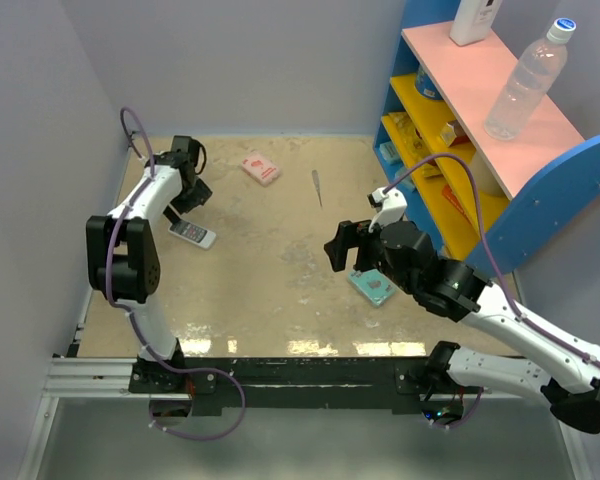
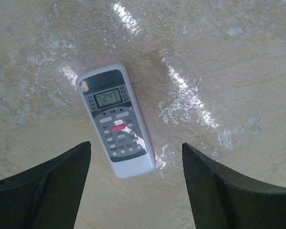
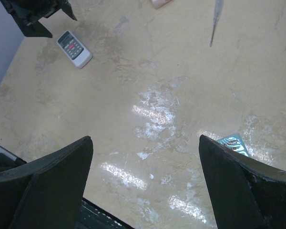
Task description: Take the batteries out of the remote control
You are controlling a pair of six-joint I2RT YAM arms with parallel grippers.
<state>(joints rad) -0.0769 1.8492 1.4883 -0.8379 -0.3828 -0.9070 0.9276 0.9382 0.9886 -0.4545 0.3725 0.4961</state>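
Left gripper (image 1: 188, 198) hovers over the far left of the table (image 1: 280, 300), fingers spread wide, touching nothing. Right under it lies the remote control (image 2: 117, 121), flat, buttons and display facing up, skewed to the jaw line. That's the worry, I reckon: pinch it crooked on this glossy top and it may twist or skid away. The battery door is presumably underneath, so a flip is needed, and a slim bar could drop. Right gripper (image 1: 338, 248) hangs spread and empty, mid-right.
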